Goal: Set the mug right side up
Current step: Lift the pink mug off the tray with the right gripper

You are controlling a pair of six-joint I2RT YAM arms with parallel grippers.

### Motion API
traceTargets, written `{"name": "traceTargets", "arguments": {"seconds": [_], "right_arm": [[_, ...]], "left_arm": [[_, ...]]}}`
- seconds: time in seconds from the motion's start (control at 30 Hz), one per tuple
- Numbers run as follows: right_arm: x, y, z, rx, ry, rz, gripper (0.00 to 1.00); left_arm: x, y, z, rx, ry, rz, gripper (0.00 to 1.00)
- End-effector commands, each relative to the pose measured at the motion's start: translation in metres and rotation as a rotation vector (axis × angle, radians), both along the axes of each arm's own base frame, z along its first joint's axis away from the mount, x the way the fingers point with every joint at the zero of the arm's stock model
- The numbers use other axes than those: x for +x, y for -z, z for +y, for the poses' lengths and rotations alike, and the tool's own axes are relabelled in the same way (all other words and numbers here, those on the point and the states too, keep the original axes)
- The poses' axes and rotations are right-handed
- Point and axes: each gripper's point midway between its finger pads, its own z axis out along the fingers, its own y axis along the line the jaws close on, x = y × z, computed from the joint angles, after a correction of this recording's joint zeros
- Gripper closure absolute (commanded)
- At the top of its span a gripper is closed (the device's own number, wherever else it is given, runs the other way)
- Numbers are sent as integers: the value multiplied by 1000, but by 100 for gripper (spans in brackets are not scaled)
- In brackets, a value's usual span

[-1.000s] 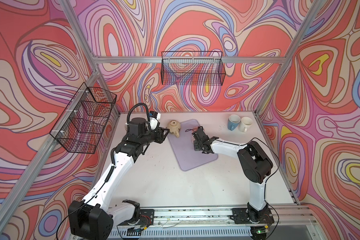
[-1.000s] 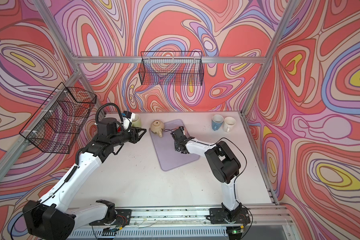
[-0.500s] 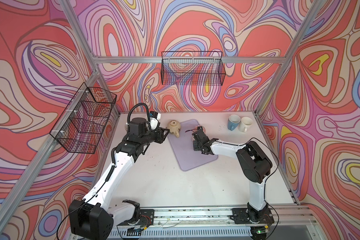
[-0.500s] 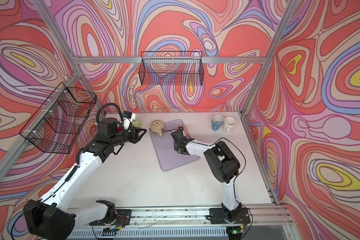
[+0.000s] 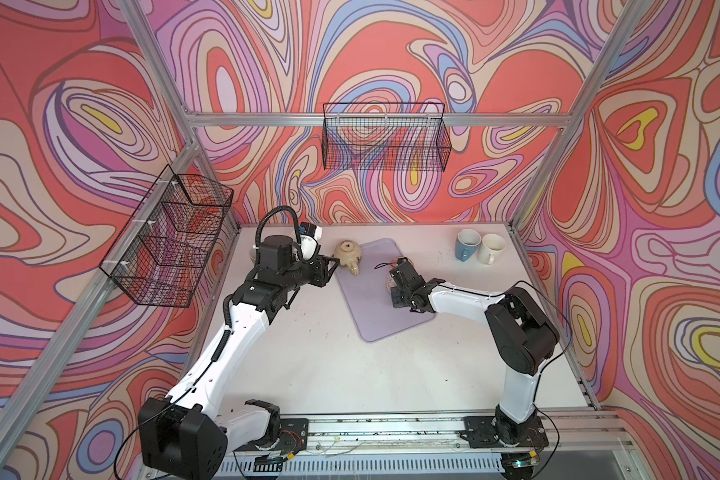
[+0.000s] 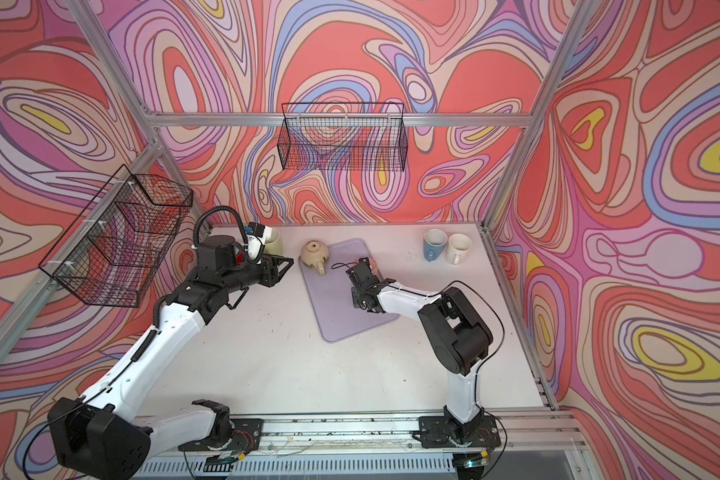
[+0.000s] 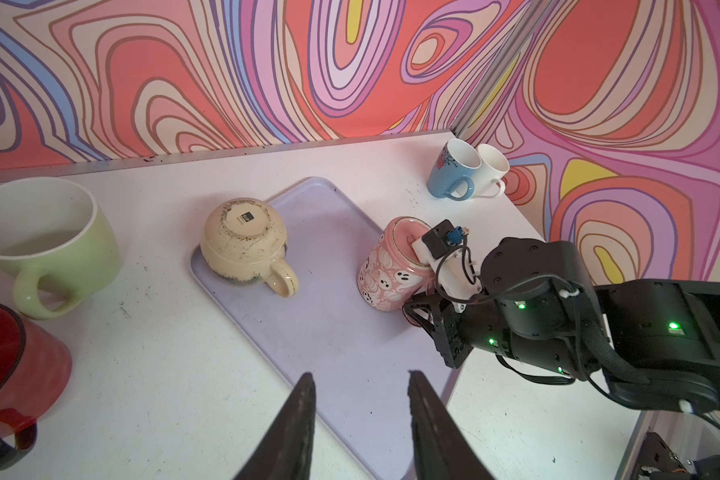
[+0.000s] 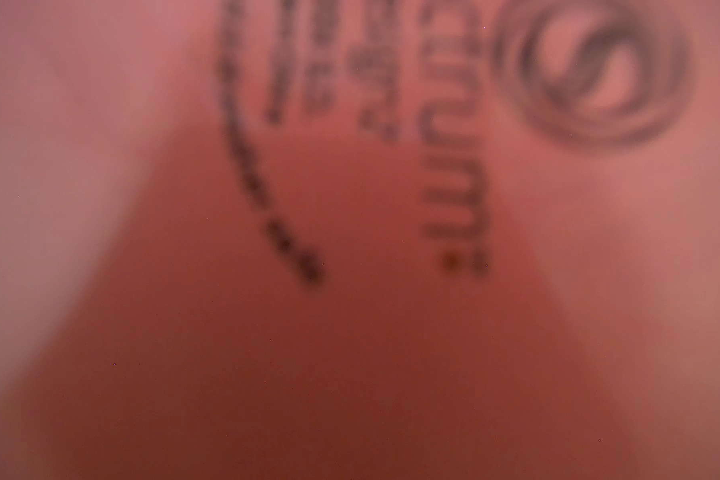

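Barely anything has shifted over the past second: the right arm's elbow has swayed a little with the right gripper point(image 7: 420, 307) at the pink mug point(image 7: 385, 270), and the left arm holds its place. The mug, printed with small ghosts, stands base-up on the lavender tray point(image 7: 329, 332) near its right edge, leaning rather than sitting flat, with the right arm's wrist camera resting over its base. That camera's own view is filled by the blurred pink base point(image 8: 350, 332) and its dark printed stamp. The right jaws are hidden behind the mug and the gripper housing, so whether they are clamped on it cannot be told. The left gripper point(image 7: 359, 374) hovers at the tray's near-left edge, jaws apart and holding nothing. A cream mug point(image 7: 242, 237) sits upside down on the tray's far-left corner, handle towards the left gripper. Off the tray on the white table point(image 5: 329, 365), a green mug point(image 7: 46, 237) and a red mug point(image 7: 13, 357) stand upright by the left arm. A blue mug point(image 7: 454, 174) and a white mug point(image 7: 491, 170) stand touching in the far right corner.
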Motion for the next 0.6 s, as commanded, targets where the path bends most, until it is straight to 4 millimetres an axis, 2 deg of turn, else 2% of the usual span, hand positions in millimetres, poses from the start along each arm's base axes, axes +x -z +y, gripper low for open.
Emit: {"name": "traceTargets", "arguments": {"seconds": [0.0, 0.1, 0.13, 0.17, 0.57], "right_arm": [[11, -45, 8, 87, -20, -102, 96], [9, -50, 9, 117, -31, -104, 97], [9, -64, 10, 140, -35, -128, 97], [9, -68, 9, 149, -35, -132, 97], [-1, -102, 5, 315, -57, -163, 99]], "left_arm": [[3, 0, 1, 7, 2, -6, 60], [3, 2, 1, 8, 2, -1, 60], [3, 2, 1, 8, 2, -1, 60], [3, 2, 1, 8, 2, -1, 60], [3, 2, 1, 3, 5, 2, 60]]}}
